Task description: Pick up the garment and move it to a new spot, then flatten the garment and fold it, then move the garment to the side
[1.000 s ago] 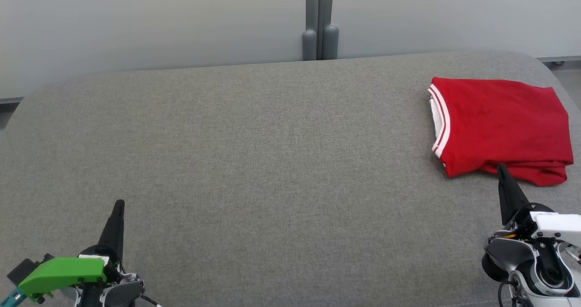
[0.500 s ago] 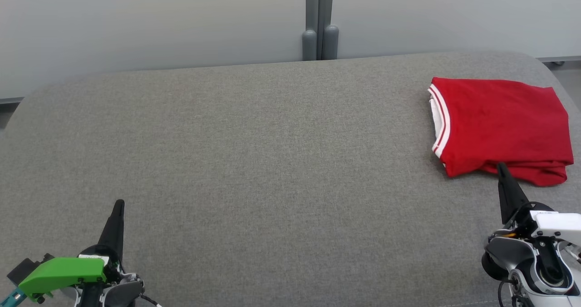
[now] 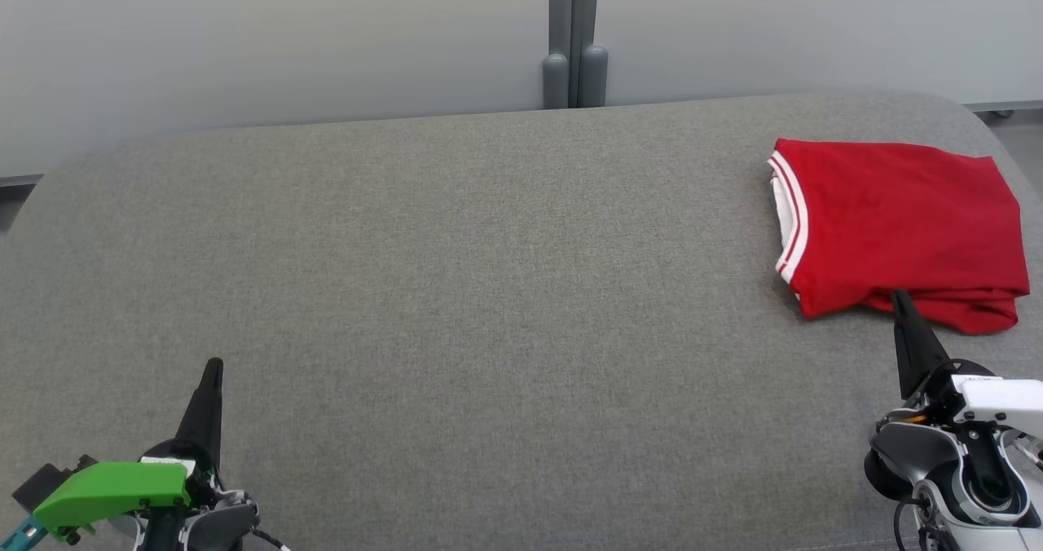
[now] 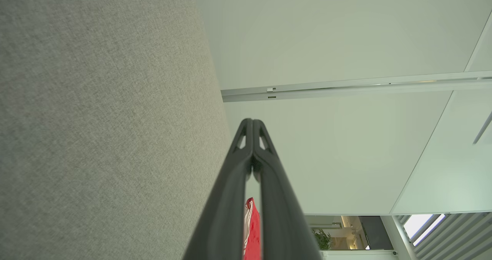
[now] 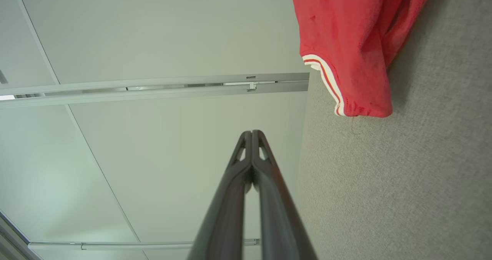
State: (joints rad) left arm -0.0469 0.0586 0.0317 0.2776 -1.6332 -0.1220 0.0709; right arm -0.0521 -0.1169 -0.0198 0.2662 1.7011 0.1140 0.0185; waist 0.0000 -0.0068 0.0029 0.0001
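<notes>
The folded red garment with white-striped trim (image 3: 900, 225) is seen lying at the far right of the grey fabric-covered table (image 3: 489, 290), close to its rounded right corner. It is folded into a rough rectangle, with the striped trim turned towards the table's middle and the near edge a little bunched, where several layers are stacked.

The right gripper (image 3: 899, 297) is found at the lower right of the head view, its two long dark fingers pressed together into a single point. That point is seen against the garment's near edge. From the right wrist view, though, the closed fingertips (image 5: 246, 140) are shown apart from the cloth, with the red hem up and to the right of them and grey fabric between. Nothing is gripped there.

Over on the other side, the left gripper (image 3: 213, 365) is parked at the lower left, well apart from the garment, with a bright green plastic cover (image 3: 110, 492) mounted on its wrist. In the left wrist view its fingers are likewise closed tip to tip, with nothing between them, and a thin sliver of red is glimpsed low down in the slot between the finger shanks.

Behind the table, pale wall panels (image 3: 285, 37) are joined at a grey vertical post (image 3: 575, 37).
</notes>
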